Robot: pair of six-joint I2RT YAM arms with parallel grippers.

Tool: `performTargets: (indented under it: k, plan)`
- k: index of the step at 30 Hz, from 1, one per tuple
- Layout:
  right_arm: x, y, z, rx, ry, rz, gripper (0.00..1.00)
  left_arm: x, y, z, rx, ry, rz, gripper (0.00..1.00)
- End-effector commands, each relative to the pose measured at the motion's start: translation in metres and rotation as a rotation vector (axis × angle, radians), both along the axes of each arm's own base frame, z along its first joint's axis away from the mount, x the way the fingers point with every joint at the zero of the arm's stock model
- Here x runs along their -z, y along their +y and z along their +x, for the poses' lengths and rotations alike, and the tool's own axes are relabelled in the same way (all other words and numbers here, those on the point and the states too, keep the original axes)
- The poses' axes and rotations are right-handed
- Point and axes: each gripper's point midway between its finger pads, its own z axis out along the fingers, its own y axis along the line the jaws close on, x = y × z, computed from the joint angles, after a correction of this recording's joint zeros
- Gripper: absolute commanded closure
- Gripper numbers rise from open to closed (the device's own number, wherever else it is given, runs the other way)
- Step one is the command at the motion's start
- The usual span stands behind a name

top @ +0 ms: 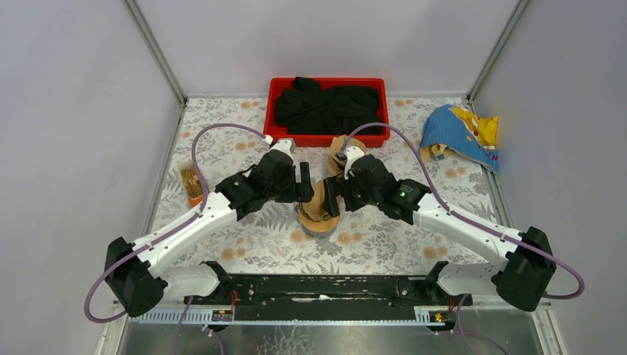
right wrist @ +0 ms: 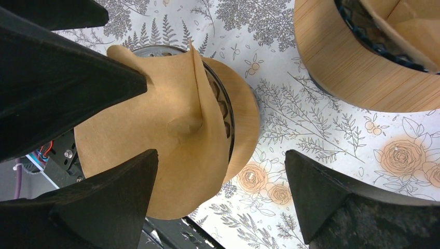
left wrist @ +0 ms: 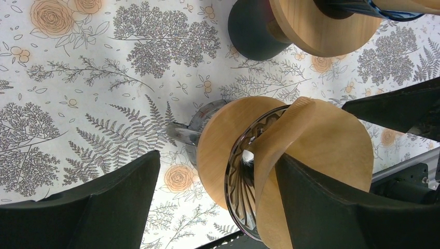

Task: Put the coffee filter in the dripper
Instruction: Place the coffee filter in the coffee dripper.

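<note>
Coffee filter of brown paper stands open inside the dripper, a ribbed glass cone with a wooden collar standing on the floral counter. The paper is seated down in the cone. Its walls stand up above the rim, which shows bare on the side nearest the arm bases.

Both claws meet over it from opposite sides. The left claw has its jaws spread wide. One finger stands right against the filter's edge, though I cannot tell whether it touches, and the other hangs well off to the side above bare counter. The right claw is also spread wide and grips nothing. One finger sits by the filter's lower edge and the other is out over the printed flowers, so the paper lies toward one side of the gap rather than in its middle.

Just behind stands a second dripper with paper already inside, and beyond it a red bin holding black cloth.
</note>
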Motion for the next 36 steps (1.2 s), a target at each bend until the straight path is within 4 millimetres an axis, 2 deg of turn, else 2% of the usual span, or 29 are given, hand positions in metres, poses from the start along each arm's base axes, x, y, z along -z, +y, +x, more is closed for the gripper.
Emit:
performTargets:
  k: [1,13,20,29,33,36]
  plan:
    - [-0.038,0.01,0.015,0.024,-0.09,0.082,0.01,-0.021,-0.007,0.006,0.021,-0.059,-0.057,0.11]
    - [-0.044,0.01,0.014,0.018,-0.104,0.091,0.01,-0.025,-0.007,0.004,0.034,-0.066,-0.064,0.1]
    - [-0.018,0.006,-0.001,-0.027,-0.013,0.026,0.01,-0.004,0.01,0.007,-0.029,-0.04,0.03,0.1]
    - [0.005,-0.002,-0.022,-0.097,0.074,-0.035,0.01,0.002,0.019,0.016,-0.085,-0.041,0.092,0.11]
    - [0.002,0.002,-0.019,-0.1,0.075,-0.035,0.01,0.002,0.017,0.014,-0.072,-0.034,0.085,0.11]
    - [-0.007,0.008,-0.009,-0.065,0.043,-0.005,0.01,0.004,0.014,0.011,-0.049,-0.027,0.076,0.12]
